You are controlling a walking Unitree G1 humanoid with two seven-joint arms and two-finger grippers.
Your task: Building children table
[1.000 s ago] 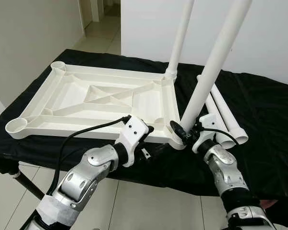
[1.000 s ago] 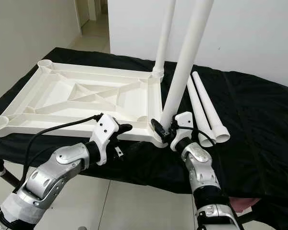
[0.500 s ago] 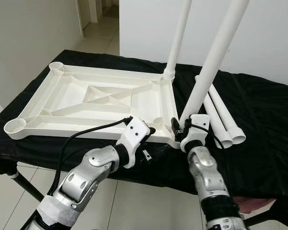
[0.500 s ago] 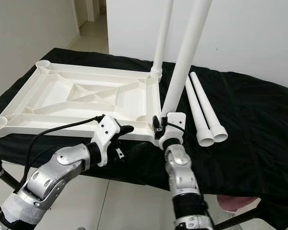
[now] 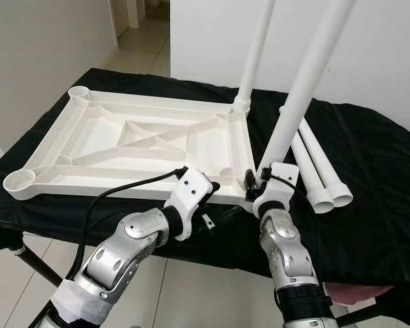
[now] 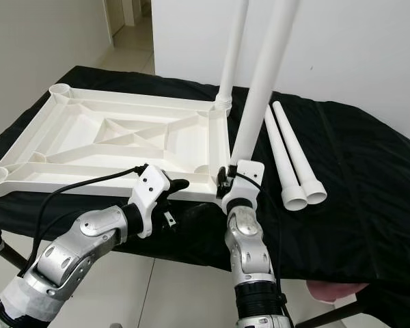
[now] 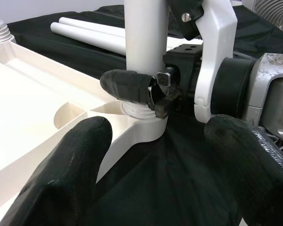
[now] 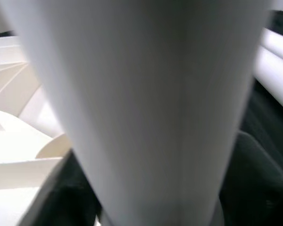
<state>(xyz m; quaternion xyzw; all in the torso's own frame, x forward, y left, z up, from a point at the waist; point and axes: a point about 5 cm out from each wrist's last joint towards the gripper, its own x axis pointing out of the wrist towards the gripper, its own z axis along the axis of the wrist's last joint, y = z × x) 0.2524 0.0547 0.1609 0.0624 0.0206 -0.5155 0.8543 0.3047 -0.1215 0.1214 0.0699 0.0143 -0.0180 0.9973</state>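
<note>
A black cloth [image 5: 369, 164] covers a low stand in a pale, white-walled room with a tiled floor, and on it the white plastic tabletop [image 5: 133, 140] lies upside down, ribs up, reaching from the cloth's far left corner to its near edge. One leg [image 5: 256, 51] already stands in the socket at the tabletop's far right corner; a second leg [image 5: 304, 82] rises, slightly tilted, from the near right corner socket [image 7: 144, 125], and two spare legs [image 5: 318, 171] lie side by side on the cloth just to the right of the tabletop. The hollow plastic should be light and stiff but smooth enough to slip, so a leg is best held low, close to its threaded foot, where a twist or push goes straight into the socket (held high, the long tube would act as a lever and strain the joint). The right gripper [image 7: 153, 89] has its jaws closed around the base of the near leg just above the socket; one black fingertip [image 7: 127, 85] wraps its front. The left gripper [image 7: 155, 174] waits at the near edge of the tabletop beside that corner, jaws spread wide and holding nothing, its fingers [image 7: 68, 174] on either side of the socket without clearly touching it.
</note>
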